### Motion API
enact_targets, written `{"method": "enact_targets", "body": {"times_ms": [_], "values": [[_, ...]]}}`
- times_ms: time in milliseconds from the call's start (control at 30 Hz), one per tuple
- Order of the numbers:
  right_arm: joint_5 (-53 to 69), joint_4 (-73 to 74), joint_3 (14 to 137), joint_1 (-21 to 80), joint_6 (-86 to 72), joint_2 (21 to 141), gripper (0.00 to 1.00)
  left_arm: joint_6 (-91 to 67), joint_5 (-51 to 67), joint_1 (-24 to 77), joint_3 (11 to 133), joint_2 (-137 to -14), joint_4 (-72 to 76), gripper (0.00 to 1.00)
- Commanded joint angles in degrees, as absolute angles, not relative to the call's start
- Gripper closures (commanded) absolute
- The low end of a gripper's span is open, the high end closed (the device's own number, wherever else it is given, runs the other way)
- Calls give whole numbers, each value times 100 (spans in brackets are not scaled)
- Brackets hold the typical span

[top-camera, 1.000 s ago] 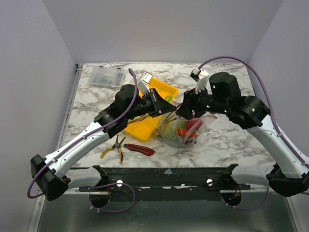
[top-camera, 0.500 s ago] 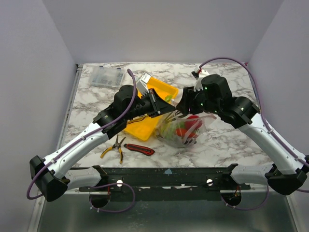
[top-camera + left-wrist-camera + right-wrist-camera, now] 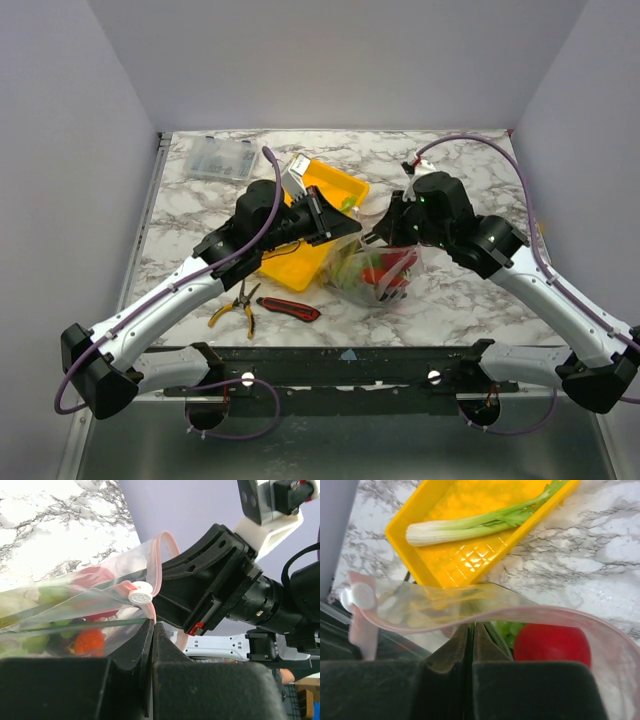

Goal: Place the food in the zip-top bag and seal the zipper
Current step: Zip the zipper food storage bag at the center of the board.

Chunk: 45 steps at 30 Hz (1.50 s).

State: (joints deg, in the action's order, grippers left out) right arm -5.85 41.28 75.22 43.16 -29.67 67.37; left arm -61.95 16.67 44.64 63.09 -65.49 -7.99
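Right wrist: one leek (image 3: 470,525), one tray (image 3: 465,557); left tool (image 3: 152,625), right tool (image 3: 471,628) tight on one zip-top bag (image 3: 445,602)

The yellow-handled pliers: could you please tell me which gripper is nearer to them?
Left. The left gripper pinches the zip-top bag beyond and right of the yellow-handled pliers; the right gripper grips it farther right.

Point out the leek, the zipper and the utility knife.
leek (image 3: 480,520), right wrist view, mid-stalk.
zipper (image 3: 535,611), right wrist view, middle of pink strip.
utility knife (image 3: 290,309), top external view, red handle.
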Motion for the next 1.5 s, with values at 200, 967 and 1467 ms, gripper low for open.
{"method": "enact_targets", "body": {"times_ms": [200, 967, 1467], "values": [[-574, 3617, 6390, 4335, -2553, 6056, 100, -5687, 1639, 4304, 5653, -6053, -25, 100], [-435, 3190, 5864, 4337, -2614, 6076, 100, -1788, 5029, 2681, 3303, -5319, 2596, 23], [-275, 3347, 6002, 4337, -2646, 6072, 100, -2200, 6408, 2687, 4295, -7263, 3939, 24]]}}
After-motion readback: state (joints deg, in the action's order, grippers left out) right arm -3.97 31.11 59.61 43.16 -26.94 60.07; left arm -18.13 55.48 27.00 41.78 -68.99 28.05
